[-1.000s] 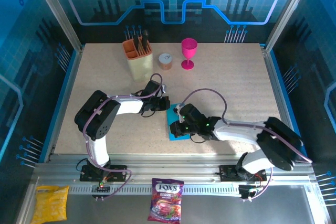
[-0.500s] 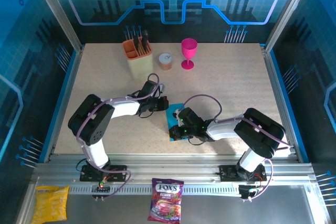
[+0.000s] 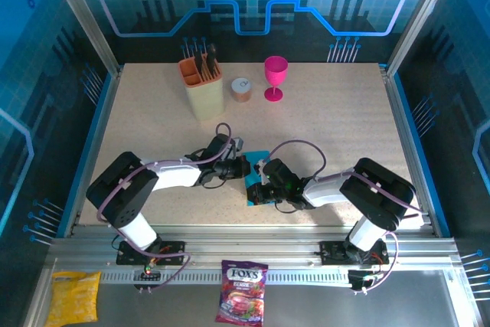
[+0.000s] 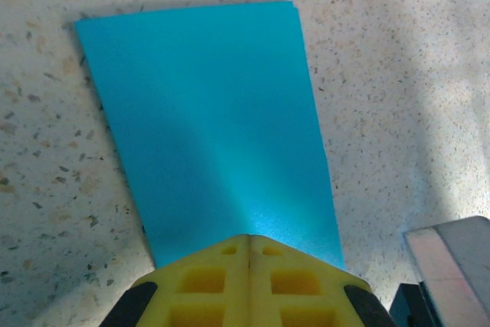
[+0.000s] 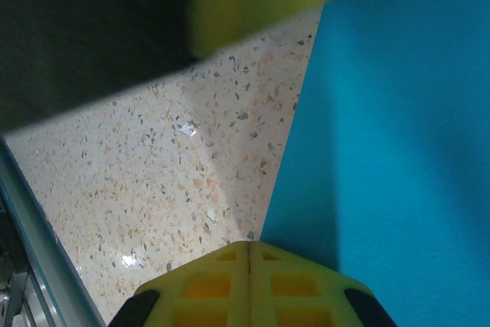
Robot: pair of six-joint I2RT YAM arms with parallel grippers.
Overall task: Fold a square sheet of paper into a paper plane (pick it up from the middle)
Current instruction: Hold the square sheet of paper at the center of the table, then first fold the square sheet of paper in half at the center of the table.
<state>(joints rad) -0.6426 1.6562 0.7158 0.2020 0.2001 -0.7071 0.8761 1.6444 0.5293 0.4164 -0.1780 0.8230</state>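
Inspector: Position of the square sheet of paper [image 4: 210, 128]?

Technician: Flat on the speckled table [image 3: 337, 120], near the middle, between the two arms. Well apart from the utensil holder [image 3: 201, 89] and pink goblet [image 3: 275, 76] at the far side.

Inspector: Handling?

Technician: Judged very light, thin and limp. Easily creased or torn, and likely to slide on the smooth top unless pinned. Looks narrower than square from the left wrist, so possibly doubled over already; not certain. Best raised at the middle, as instructed: one tip pinning, the other nudging up a ridge to pinch lightly.

Inspector: Left gripper [image 4: 249, 241]?

Technician: Jaws fully together, yellow pads [image 4: 207, 277] meeting on a single seam. Tip set at the sheet's left edge. Nothing visibly clamped.

Inspector: Right gripper [image 5: 249, 249]?

Technician: Likewise closed tight, seam plain between the pads. Reaches in from the right, over the sheet, tip down by the sheet's left edge, just beside the left gripper. Actual contact with the paper not determinable. No fold caught between the pads.
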